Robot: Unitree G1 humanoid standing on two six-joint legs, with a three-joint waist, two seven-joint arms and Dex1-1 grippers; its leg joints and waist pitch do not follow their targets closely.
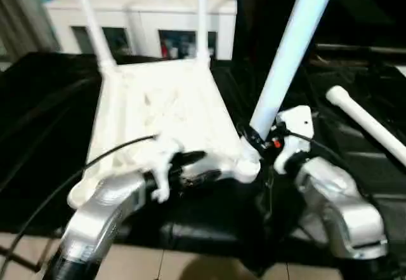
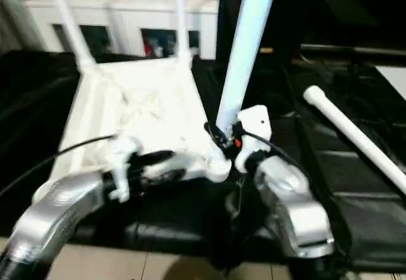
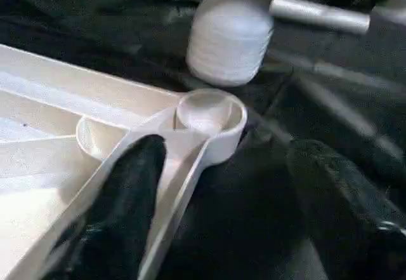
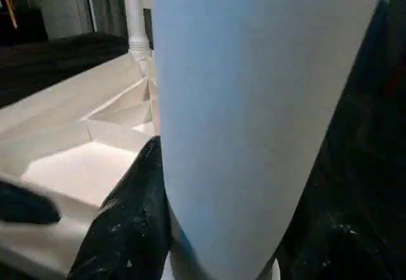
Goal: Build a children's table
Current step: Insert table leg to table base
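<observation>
Where the tabletop lies: upside down on a black surface (image 1: 38, 134), the white tabletop (image 1: 158, 112) shows its ribbed underside, and a white cabinet with glass doors (image 1: 146, 20) stands beyond its far edge.
Fitted legs: two white legs rise from the far corner sockets, one at the far left (image 1: 92, 20) and one at the far right (image 1: 202, 16).
Spare leg: a fourth white leg (image 1: 368, 124) lies loose on the black surface, well to the right of the tabletop.
Right gripper: the right gripper (image 4: 209, 229) is clenched on the lower part of a tilted white leg (image 1: 288, 51); in the right wrist view one black finger (image 4: 130, 220) presses its side and the other sits against the opposite side.
Held leg: its ribbed lower end (image 3: 228, 45) is just above the near right corner socket (image 3: 209, 115), close but not seated; its top leans away to the far right.
Left gripper: the left gripper (image 3: 222, 197) is spread wide at the near right corner of the tabletop.
Left fingers: one black finger (image 3: 127, 197) hovers over the rim and ribs of the tabletop just beside the socket; the other finger (image 3: 336, 197) is outside the edge, apart from the plastic, over the black surface.
Left gripper's hold: it straddles the tabletop's corner edge, neither finger touching, not closed on it.
Cable: a black cable (image 1: 108, 153) runs across the near left part of the tabletop toward the left forearm.
</observation>
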